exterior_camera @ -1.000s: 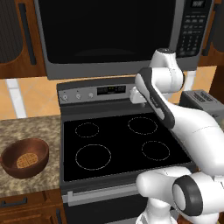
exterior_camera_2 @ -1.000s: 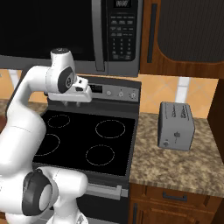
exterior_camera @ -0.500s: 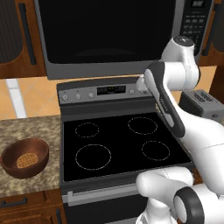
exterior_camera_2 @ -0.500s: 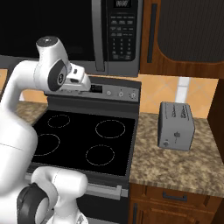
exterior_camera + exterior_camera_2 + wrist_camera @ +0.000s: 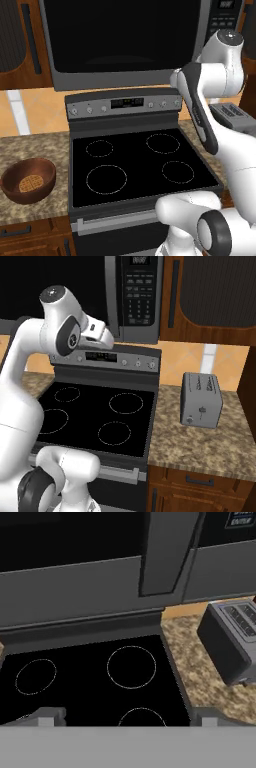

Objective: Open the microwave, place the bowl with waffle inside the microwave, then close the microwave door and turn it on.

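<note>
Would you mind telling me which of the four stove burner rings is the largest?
The front-left ring, nearest the bowl; its circle is clearly wider than the other three on the stove.

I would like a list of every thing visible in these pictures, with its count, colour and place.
microwave: one, grey and black, above the stove, door shut
keypad: one, black, right side of the microwave
stove: one, black top with four rings, between the counters
bowl: one, reddish-brown, on the counter left of the stove
waffle: one, golden, inside the bowl
toaster: one, grey, on the counter right of the stove
gripper: one, dark fingertips, open, empty, above the stove
</note>
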You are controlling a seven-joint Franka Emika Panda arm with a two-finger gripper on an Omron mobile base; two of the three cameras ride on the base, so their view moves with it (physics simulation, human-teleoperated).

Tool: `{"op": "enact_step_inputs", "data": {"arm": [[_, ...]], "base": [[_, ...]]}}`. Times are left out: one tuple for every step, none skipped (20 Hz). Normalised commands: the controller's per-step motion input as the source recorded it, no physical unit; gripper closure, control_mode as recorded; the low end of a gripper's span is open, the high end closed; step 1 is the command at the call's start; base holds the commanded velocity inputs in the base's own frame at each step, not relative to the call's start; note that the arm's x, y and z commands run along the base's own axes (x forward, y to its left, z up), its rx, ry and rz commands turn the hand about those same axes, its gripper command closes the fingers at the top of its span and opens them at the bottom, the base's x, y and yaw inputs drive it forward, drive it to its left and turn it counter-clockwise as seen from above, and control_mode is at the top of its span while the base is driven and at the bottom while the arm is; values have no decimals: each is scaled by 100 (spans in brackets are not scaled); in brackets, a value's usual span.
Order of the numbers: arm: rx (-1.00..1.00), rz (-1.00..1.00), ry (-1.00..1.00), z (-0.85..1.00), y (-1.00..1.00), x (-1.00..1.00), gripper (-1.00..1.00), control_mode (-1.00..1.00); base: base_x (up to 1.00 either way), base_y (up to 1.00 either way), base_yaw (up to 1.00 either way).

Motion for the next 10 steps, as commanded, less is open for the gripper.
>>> {"op": "enact_step_inputs", "data": {"arm": [[3, -6, -16, 27, -56, 3, -100, -100], [8, -1, -15, 26, -55, 10, -100, -100], [9, 0, -15, 26, -47, 18, -100, -100], [9, 0, -15, 25, -37, 28, -100, -100], [8, 0, -15, 29, -29, 34, -100, -100], [9, 0, -12, 34, -22, 40, -100, -100], [9, 3, -15, 33, -18, 38, -100, -100], [7, 3, -13, 30, -14, 46, -100, -100], [5, 3, -13, 28, -11, 47, -100, -100], [5, 3, -13, 29, -11, 50, -100, -100]], "base": [[0, 0, 0], [0, 0, 0], [0, 0, 0], [0, 0, 0], [0, 0, 0], [0, 0, 0], [0, 0, 0], [0, 0, 0], [0, 0, 0], [0, 0, 0]]}}
